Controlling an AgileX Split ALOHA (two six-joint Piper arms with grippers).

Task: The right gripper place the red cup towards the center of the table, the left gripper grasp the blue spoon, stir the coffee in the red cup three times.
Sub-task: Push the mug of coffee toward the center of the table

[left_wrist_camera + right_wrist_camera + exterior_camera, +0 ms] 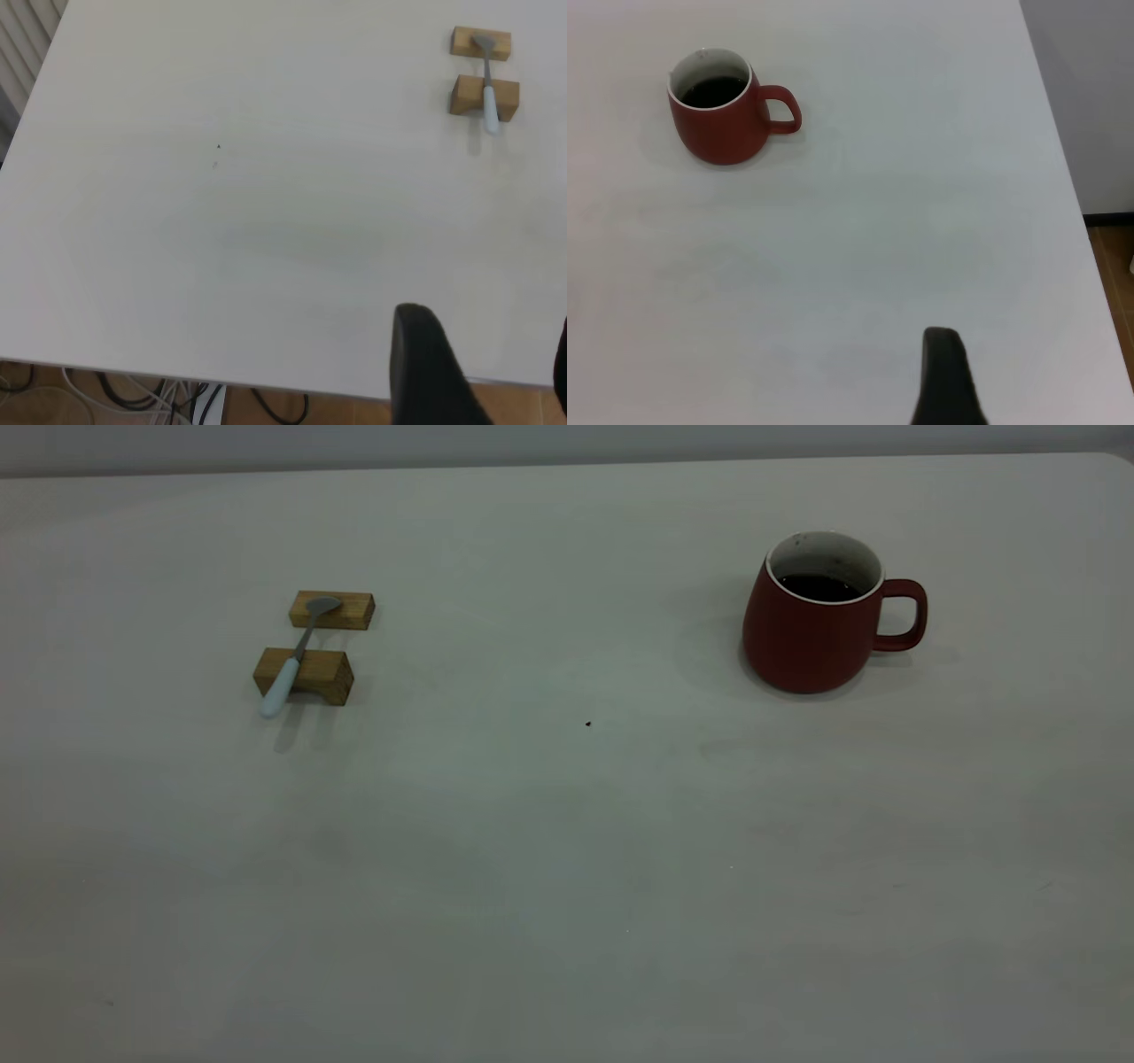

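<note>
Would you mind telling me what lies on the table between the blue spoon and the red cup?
Only bare table with a tiny dark speck, as the exterior view shows. The blue spoon rests across two wooden blocks; the red cup stands apart.

Black, rounded tool fingers

I see two wooden blocks at exterior left, one behind the other; cables on the floor, lower-left of left wrist view.

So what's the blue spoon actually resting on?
The blue spoon bridges two wooden blocks: bowl on the far one, handle across the near one, overhanging. The contact spots beneath it are covered.
</note>
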